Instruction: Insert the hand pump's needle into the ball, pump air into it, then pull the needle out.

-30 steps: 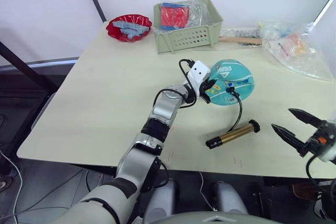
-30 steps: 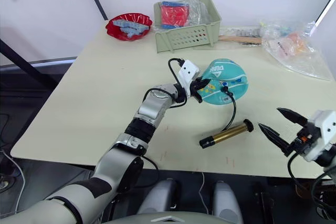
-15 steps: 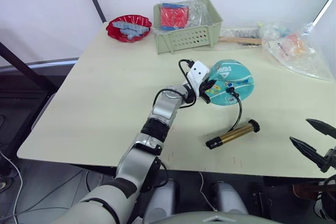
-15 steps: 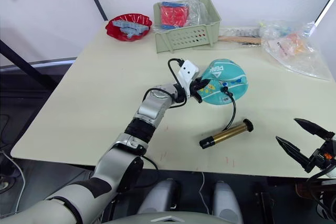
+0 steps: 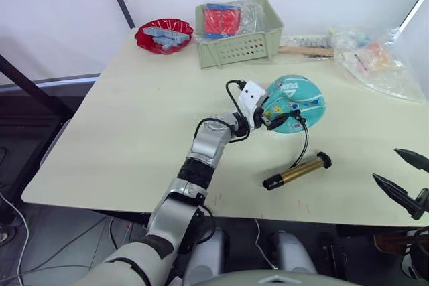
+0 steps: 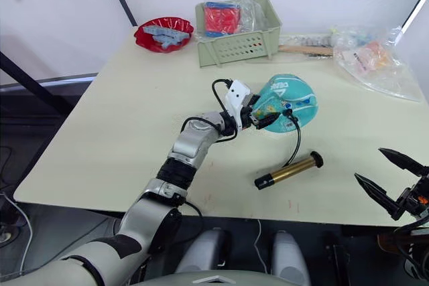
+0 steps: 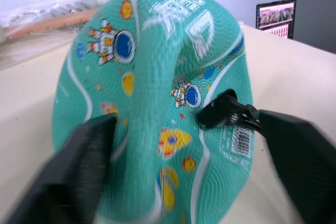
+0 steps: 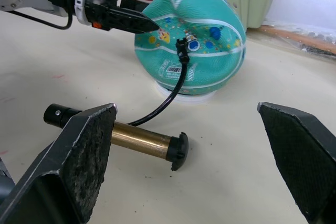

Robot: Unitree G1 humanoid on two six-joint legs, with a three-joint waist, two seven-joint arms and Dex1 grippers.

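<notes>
1. Ball (image 5: 295, 104) sits mid-desk (image 5: 134, 125), teal and partly flattened, with the left hand (image 5: 276, 117) opening at its near side, one finger (image 7: 68, 177) on each flank.
2. Needle fitting (image 8: 183, 45) is plugged into the ball's face, black hose (image 8: 165, 100) curling down to the hand pump (image 5: 297, 171).
3. Hand pump lies flat on the desk just in front of the ball, untouched.
4. Right hand (image 6: 389, 180) hovers spread wide open off the desk's near right edge, well apart from the pump.

one ball (image 5: 295, 103), one hand pump (image 5: 297, 171) and one green basket (image 5: 240, 38) sit on one table (image 5: 134, 125). there is one red bowl (image 5: 164, 35). two grippers show, left gripper (image 5: 276, 113) and right gripper (image 5: 404, 175).
</notes>
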